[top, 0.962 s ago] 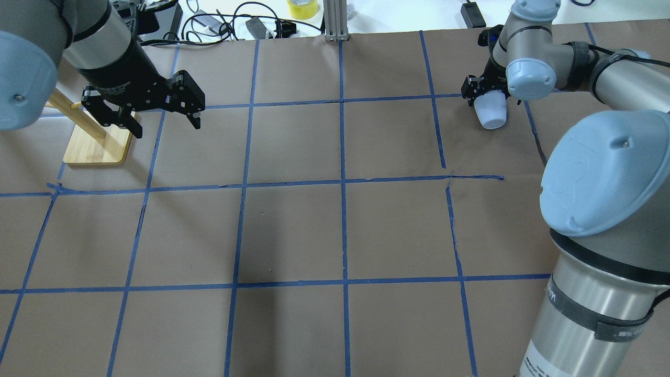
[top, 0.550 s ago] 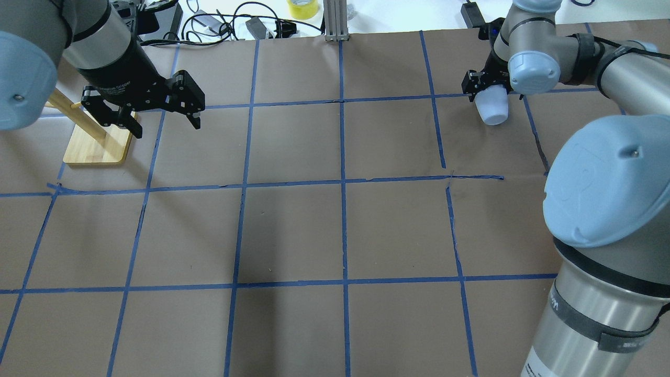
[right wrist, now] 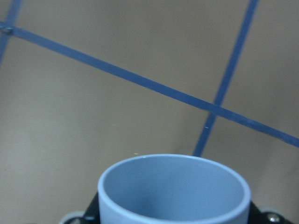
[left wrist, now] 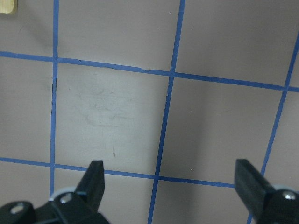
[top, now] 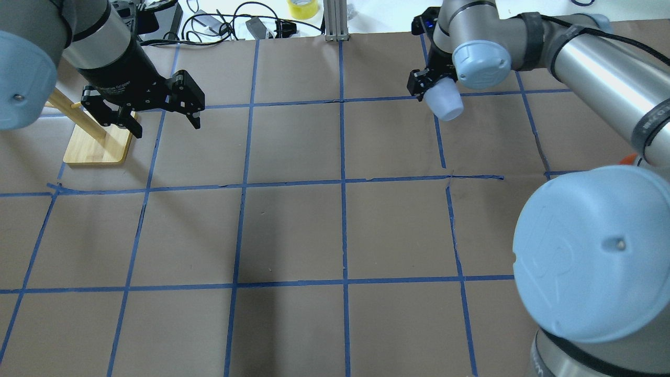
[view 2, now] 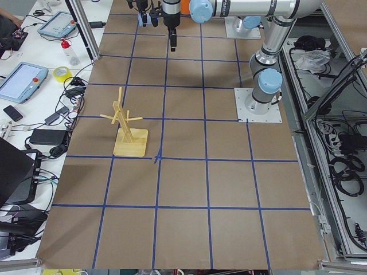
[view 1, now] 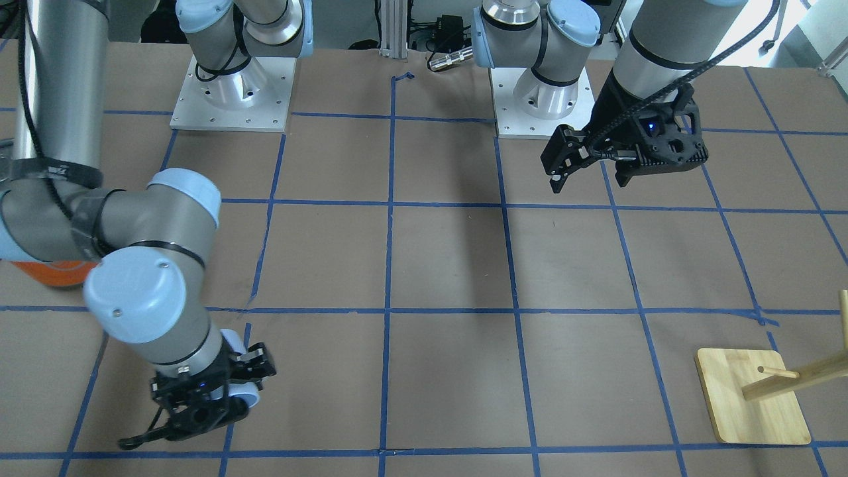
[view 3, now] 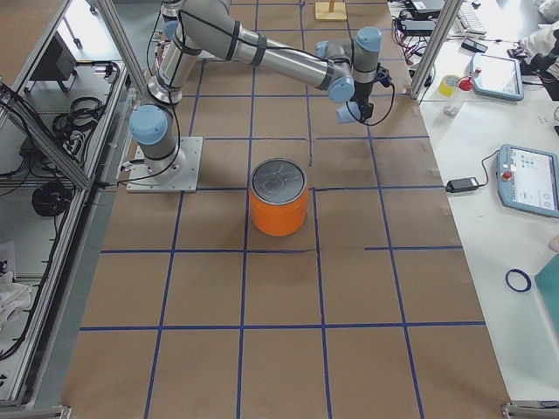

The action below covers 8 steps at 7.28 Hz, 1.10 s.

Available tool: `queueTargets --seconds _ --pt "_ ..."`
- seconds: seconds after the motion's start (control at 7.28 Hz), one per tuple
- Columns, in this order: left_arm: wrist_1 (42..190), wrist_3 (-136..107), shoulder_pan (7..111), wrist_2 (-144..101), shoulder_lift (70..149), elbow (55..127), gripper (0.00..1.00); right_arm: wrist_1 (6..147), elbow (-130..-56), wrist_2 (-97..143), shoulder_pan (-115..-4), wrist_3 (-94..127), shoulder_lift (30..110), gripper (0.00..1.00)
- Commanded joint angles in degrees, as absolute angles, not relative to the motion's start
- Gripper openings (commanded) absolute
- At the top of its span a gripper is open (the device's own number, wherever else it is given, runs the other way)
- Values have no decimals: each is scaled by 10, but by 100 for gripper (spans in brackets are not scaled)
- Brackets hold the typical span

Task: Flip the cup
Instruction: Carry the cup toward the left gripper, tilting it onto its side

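The cup (top: 444,103) is a small pale blue-white tumbler. My right gripper (top: 437,93) is shut on it and holds it tilted at the far right of the table, over a blue tape line. The right wrist view shows its open mouth and bluish inside (right wrist: 173,186) between the jaws. In the front view the cup (view 1: 246,396) is mostly hidden behind the right gripper (view 1: 222,391). It also shows in the right side view (view 3: 349,112). My left gripper (top: 163,124) hangs open and empty at the far left, with nothing between its fingertips (left wrist: 96,175).
A large orange can with a silver lid (view 3: 279,205) stands near my right arm's base; only slivers of it show elsewhere (top: 629,157). A wooden peg stand (top: 97,144) sits at the far left beside the left gripper. Cables and a tape roll (top: 302,8) lie beyond the far edge.
My right gripper has carried the cup to the left along the far tape line, and the right arm has swung with it. The left arm has not moved.
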<state>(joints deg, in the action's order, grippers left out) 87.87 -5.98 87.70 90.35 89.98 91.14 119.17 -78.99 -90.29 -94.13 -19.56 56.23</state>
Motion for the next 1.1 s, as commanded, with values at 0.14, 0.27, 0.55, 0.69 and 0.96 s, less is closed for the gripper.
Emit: queueTargets --seconds 0.14,0.27,0.55,0.69,0.96 --pt "877 -38 872 904 899 911 100 1194 -799 -896 -1049 -213 566 0" --pt "877 -26 873 904 898 911 100 1199 -804 -897 -1076 -215 563 0" --pt "877 -26 873 904 898 911 100 1200 -813 -896 -1102 -279 562 0" --pt "877 -26 873 904 898 911 100 1200 -818 -891 -1110 -302 560 0" --pt "878 -26 873 904 898 912 100 1239 -845 -868 -1133 -366 561 0"
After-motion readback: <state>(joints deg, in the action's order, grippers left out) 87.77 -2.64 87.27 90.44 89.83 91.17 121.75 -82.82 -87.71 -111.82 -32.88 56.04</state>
